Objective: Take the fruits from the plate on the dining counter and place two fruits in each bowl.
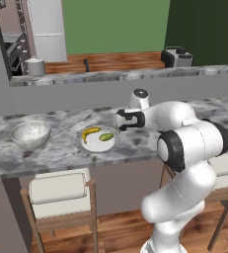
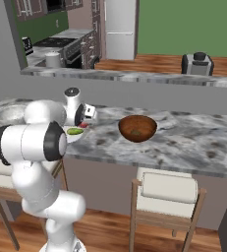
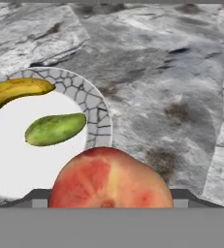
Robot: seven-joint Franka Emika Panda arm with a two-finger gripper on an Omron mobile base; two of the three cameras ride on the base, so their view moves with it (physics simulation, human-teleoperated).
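On the grey-and-white marbled dining counter (image 1: 61,148), the gripper (image 3: 108,206) pinches the round red fruit (image 3: 111,178) at the hand view's bottom, lifted beside the pale plate (image 3: 100,114); next, I judge, carry it to the dark brown bowl (image 2: 137,128).

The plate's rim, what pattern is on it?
A grey crackle pattern rings the plate around a plain white centre; the hand view shows it best.

The banana (image 1: 90,133) and green fruit (image 1: 106,137) lie on the plate (image 1: 96,146).

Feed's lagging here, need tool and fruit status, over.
Tool shut on red fruit, over plate rim. Banana, green fruit on plate. Brown bowl stands apart, to the right.
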